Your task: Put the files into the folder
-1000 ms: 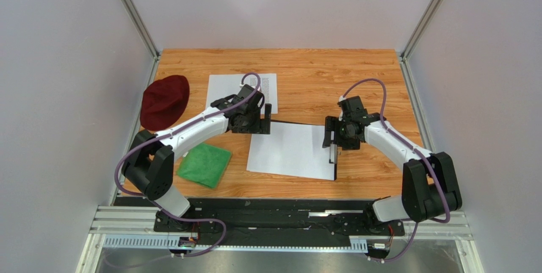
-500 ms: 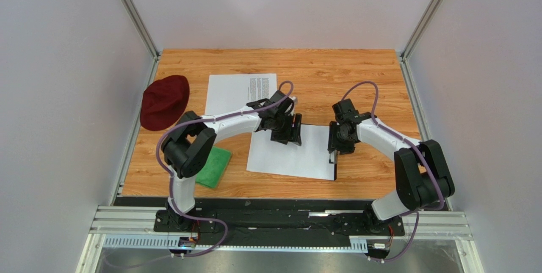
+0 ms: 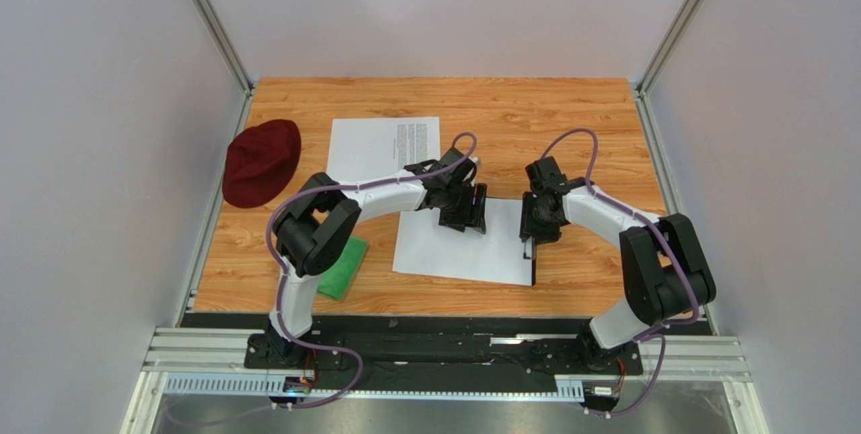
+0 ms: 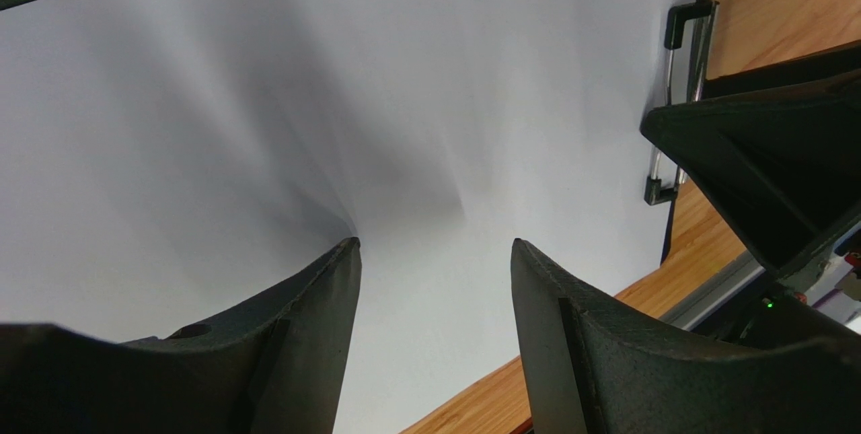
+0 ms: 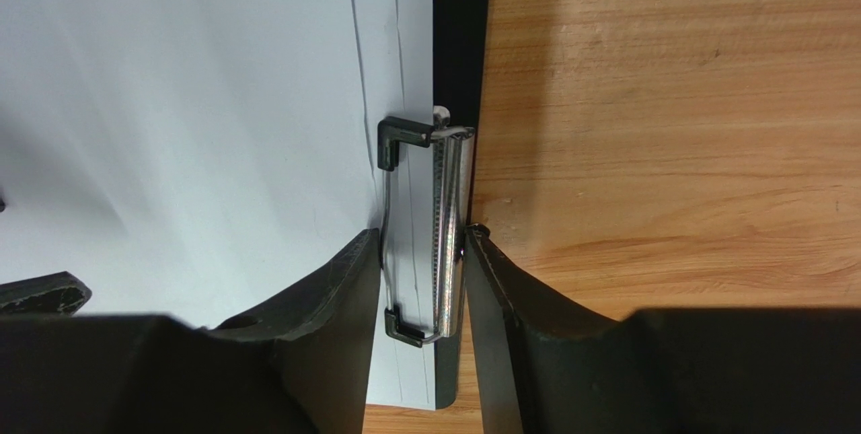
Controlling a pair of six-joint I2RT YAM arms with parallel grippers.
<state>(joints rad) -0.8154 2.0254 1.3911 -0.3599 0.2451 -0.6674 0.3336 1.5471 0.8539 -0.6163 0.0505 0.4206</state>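
The left pincer (image 3: 464, 214) has slid rightward over the papers (image 3: 450, 252) lying on the folder (image 5: 460, 10), jaws released. The right pincer (image 5: 422, 242) grips the clip (image 5: 446, 202); one printed sheet (image 3: 369, 146) waits outside

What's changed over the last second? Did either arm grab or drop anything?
The left end effector swept right and slightly nearer, from the far left corner of the folder to over the white sheet lying on it, jaws open, holding nothing. The right end effector barely shifted while closing around the clip. The white sheet, printed page, hat and green cloth have not moved.
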